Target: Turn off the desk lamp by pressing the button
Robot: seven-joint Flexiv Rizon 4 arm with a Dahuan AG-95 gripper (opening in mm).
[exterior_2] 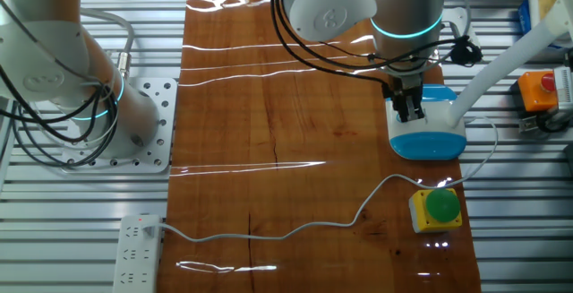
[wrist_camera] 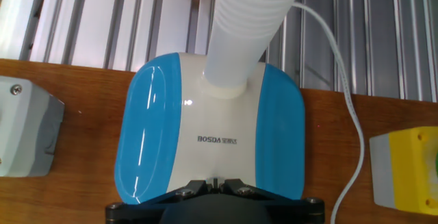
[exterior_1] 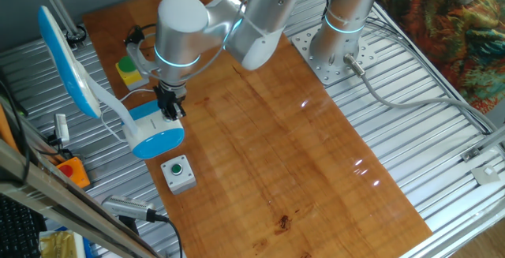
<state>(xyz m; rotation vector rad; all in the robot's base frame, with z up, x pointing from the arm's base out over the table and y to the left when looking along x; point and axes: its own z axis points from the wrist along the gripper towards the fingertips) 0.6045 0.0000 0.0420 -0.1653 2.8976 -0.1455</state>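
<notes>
The desk lamp stands at the table's left edge, with its rounded blue base and its long blue-edged head raised on a curved white neck. My gripper points straight down onto the base's white top panel. In the hand view the fingertips are pressed together at the near edge of that panel. The other fixed view shows the gripper on top of the base. The button is hidden under the fingertips.
A green button on a grey square box sits next to the lamp base, and a green button on a yellow box sits on the other side. The lamp's white cable runs to a power strip. An orange box lies off the table.
</notes>
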